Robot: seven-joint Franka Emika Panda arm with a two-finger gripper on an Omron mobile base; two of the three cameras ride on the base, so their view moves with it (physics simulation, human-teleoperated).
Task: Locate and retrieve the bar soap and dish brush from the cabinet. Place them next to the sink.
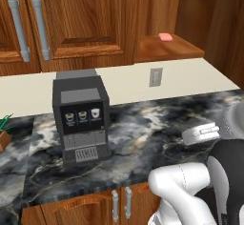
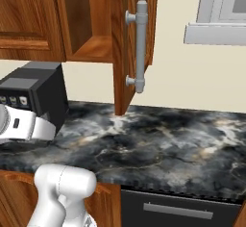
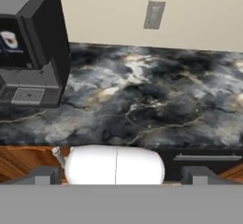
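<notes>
The bar soap (image 1: 165, 36) lies near the back of the open cabinet (image 1: 167, 47) shelf. It looks light, hard and likely slick, so pinch its long flat sides. The gripper (image 3: 116, 178) is spread wide, holding nothing, above the counter (image 3: 156, 104)

White arm folded low, gripper (image 3: 116, 174) jaws wide — empty

pink bar soap (image 1: 165, 36), reddish-brown cabinet (image 1: 167, 50), black-marbled counter (image 1: 152, 133)
</notes>
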